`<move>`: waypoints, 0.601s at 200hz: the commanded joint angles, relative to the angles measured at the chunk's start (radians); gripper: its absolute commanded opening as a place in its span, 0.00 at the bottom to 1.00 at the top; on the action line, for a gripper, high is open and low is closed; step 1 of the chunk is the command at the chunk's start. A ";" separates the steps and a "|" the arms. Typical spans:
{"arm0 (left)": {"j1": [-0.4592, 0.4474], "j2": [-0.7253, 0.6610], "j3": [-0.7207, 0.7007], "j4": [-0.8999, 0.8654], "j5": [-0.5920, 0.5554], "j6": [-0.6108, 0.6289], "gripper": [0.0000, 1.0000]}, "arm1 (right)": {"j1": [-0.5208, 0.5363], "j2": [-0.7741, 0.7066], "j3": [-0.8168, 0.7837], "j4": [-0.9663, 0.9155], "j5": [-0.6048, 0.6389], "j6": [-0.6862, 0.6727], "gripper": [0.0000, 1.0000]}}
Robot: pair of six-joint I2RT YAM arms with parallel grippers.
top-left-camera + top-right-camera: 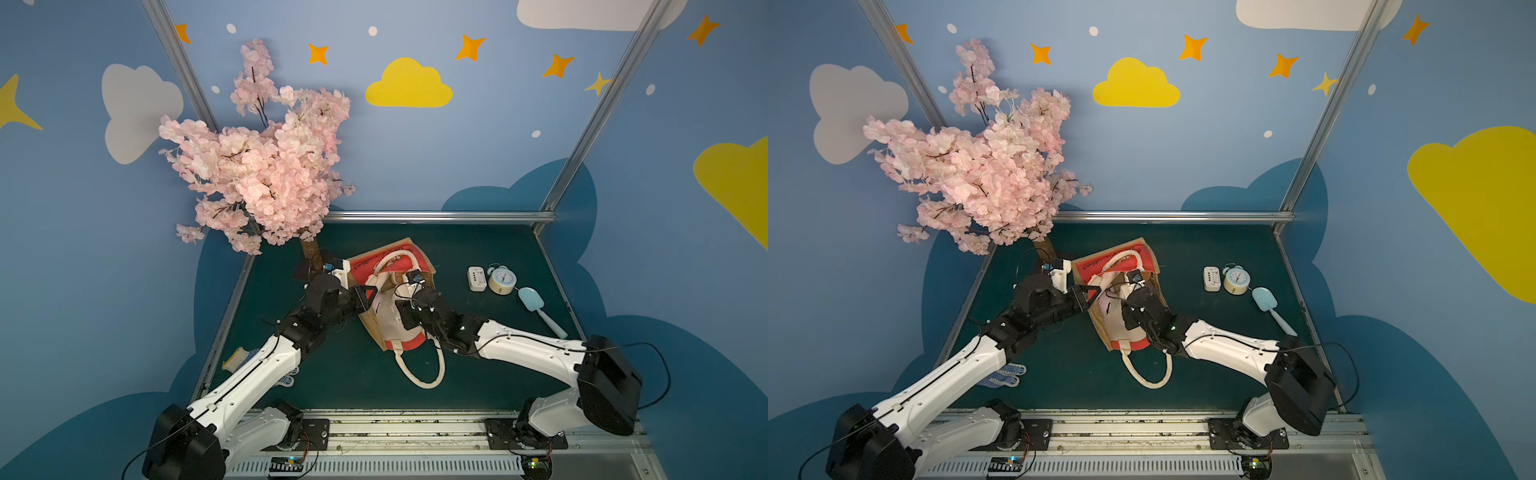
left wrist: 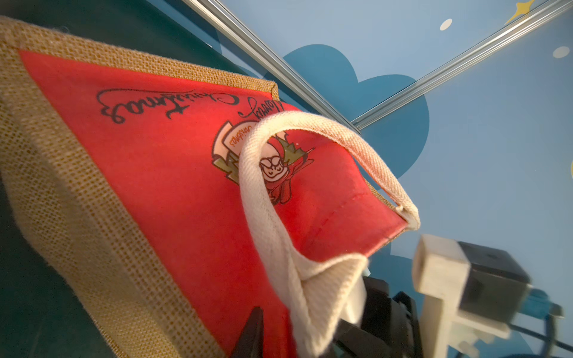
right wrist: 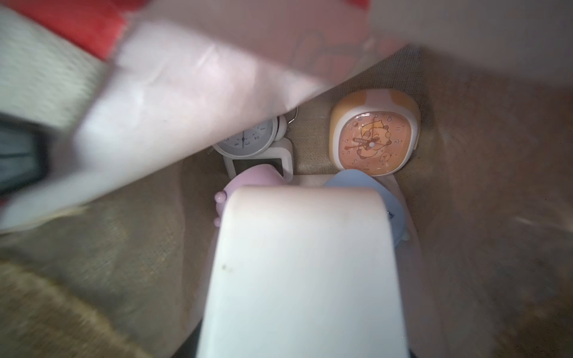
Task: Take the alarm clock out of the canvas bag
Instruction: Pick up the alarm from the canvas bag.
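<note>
Left gripper (image 1: 368, 293) pinches canvas bag (image 1: 363, 266) rim, right gripper (image 1: 403, 311) inside, opening unreadable; you could grab the sagging lining (image 3: 186, 93) instead of an alarm clock (image 3: 375, 139).

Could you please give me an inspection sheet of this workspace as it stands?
Surface: dark green mat, no spills seen.
Job's things: canvas bag mid-mat, mouth open; orange clock and white bell clock inside.
Clutter: cream bell clock, digital clock, blue scoop right of the bag; glove.
Grippers: left gripper shut on the bag's rim; right gripper inside the bag, jaws hidden.
Cables: black cable loops at the right arm.
Surroundings: blossom tree, blue painted walls.
</note>
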 commanded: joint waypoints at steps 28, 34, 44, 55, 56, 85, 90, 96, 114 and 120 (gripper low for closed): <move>0.004 -0.003 -0.004 -0.006 -0.011 0.000 0.24 | 0.015 -0.175 -0.112 0.034 -0.007 -0.075 0.32; 0.003 -0.002 -0.004 -0.007 -0.012 0.000 0.23 | 0.015 -0.198 -0.127 0.035 -0.001 -0.087 0.32; 0.004 -0.003 -0.003 -0.007 -0.013 0.002 0.24 | 0.014 -0.237 -0.149 0.038 0.003 -0.114 0.32; 0.003 -0.002 -0.003 -0.008 -0.015 0.003 0.24 | 0.013 -0.283 -0.175 0.046 0.001 -0.147 0.32; 0.004 -0.002 -0.004 -0.008 -0.016 0.003 0.23 | 0.013 -0.287 -0.176 0.046 0.001 -0.150 0.32; 0.004 -0.002 -0.001 -0.018 -0.020 0.007 0.23 | 0.002 -0.383 -0.209 0.041 0.014 -0.194 0.32; 0.004 -0.004 -0.002 -0.020 -0.020 0.007 0.23 | 0.000 -0.399 -0.213 0.041 0.017 -0.205 0.32; 0.003 -0.005 -0.001 -0.023 -0.021 0.008 0.23 | -0.001 -0.421 -0.217 0.041 0.021 -0.222 0.32; 0.003 -0.011 -0.002 -0.031 -0.026 0.011 0.23 | -0.010 -0.475 -0.219 0.038 0.050 -0.288 0.32; 0.003 -0.014 -0.003 -0.033 -0.028 0.012 0.23 | -0.014 -0.490 -0.217 0.033 0.064 -0.308 0.33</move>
